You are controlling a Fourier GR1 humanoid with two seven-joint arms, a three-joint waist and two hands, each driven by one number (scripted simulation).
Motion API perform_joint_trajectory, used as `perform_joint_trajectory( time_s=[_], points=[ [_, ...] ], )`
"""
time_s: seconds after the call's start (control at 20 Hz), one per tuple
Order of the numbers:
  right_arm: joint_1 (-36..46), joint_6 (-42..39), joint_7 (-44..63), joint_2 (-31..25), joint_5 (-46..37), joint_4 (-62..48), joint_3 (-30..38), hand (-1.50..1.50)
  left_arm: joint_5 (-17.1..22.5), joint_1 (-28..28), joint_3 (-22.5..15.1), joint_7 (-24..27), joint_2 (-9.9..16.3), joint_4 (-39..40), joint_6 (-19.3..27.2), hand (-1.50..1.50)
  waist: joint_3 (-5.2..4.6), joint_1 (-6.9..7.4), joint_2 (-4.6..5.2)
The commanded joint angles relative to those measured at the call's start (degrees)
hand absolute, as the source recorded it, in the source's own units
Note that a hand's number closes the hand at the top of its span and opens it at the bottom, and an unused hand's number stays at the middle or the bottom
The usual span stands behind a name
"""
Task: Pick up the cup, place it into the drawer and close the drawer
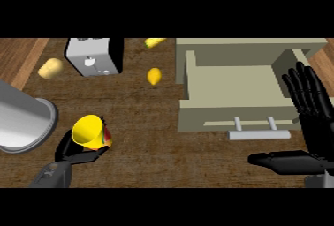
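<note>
The cup [87, 129] is yellow with a red patch on its side and leans with its mouth toward me at the lower left. My left hand [70, 153] is curled round its lower part from beneath and holds it over the counter. The beige drawer [235, 118] stands pulled open at the right, with nothing inside it. Its grey handle [258, 134] faces me. My right hand [316, 128] is open by the drawer's right front corner, fingers straight and pointing away, thumb stretched left below the handle.
A steel pot [23, 119] lies at the left edge, close to the cup. At the back are a white box-shaped appliance [94, 55], a potato [51, 68], a yellow fruit [154, 76] and another yellow item [154, 42]. Brown counter [163, 159] stretches between cup and drawer.
</note>
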State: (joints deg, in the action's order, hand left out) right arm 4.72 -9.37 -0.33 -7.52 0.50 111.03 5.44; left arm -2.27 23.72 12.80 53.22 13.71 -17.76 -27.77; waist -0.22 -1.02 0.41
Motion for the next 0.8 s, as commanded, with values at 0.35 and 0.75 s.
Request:
perform_joint_trajectory(
  time_s=[0.35,0.75],
  points=[
    [0.2,0.2,-1.7,0.0,-1.4,-2.4,0.0,-1.5,3.6,0.0,-1.0,6.4,-2.5,-3.1,-15.4,1.5,0.02,0.38,0.0],
    [-0.5,0.4,-2.3,0.3,-2.3,-0.9,-0.7,-1.5,10.8,1.2,6.7,8.4,-4.4,-5.6,0.2,1.5,0.04,0.31,-0.14]
  ],
)
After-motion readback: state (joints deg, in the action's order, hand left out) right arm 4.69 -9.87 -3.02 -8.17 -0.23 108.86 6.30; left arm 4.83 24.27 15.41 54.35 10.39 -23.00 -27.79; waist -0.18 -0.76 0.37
